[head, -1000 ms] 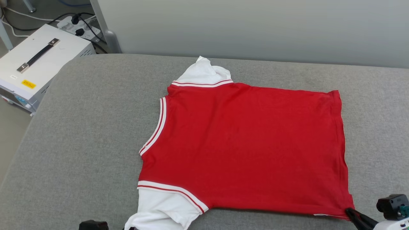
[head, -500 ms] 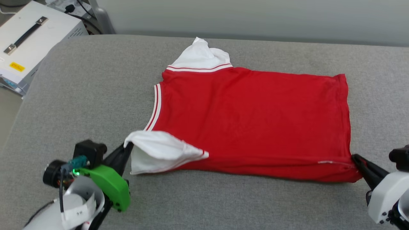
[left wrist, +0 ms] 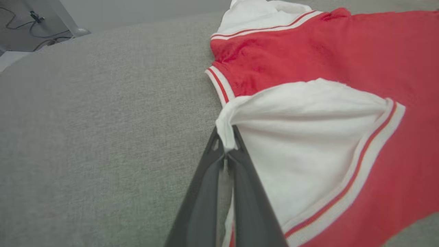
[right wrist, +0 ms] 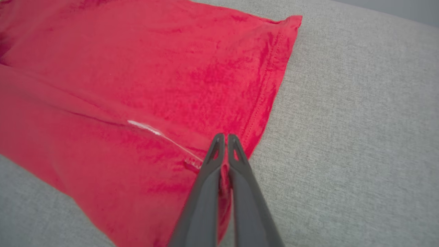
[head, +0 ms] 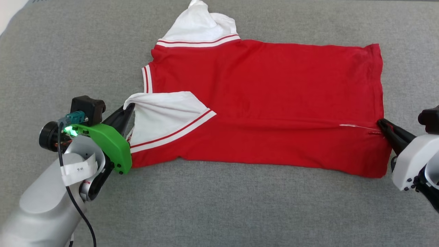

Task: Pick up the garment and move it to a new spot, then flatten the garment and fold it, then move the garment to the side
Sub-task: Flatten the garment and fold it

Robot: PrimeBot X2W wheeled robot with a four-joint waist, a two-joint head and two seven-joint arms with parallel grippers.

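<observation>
The garment (head: 267, 96), a red T-shirt with white sleeves and striped trim, lies across the grey cushioned surface (head: 219, 206), neck to the left and hem to the right. Its near edge is lifted and folded over toward the far side. My left gripper (head: 129, 107) is shut on the tip of the near white sleeve (left wrist: 301, 137), which lies turned over onto the red body. My right gripper (head: 380, 121) is shut on the near hem corner (right wrist: 223, 171) at the right. The far sleeve (head: 200, 25) lies bunched at the top. No lettering shows.
The grey surface (left wrist: 103, 120) stretches wide on the left and in front of the garment. In the left wrist view, cables (left wrist: 37, 20) lie on the floor beyond the surface's far left corner.
Both grippers have carried the garment's near edge away from me, folding sleeve and lower side over the body. The head camera has tilted down, so the white box has nearly left view.
</observation>
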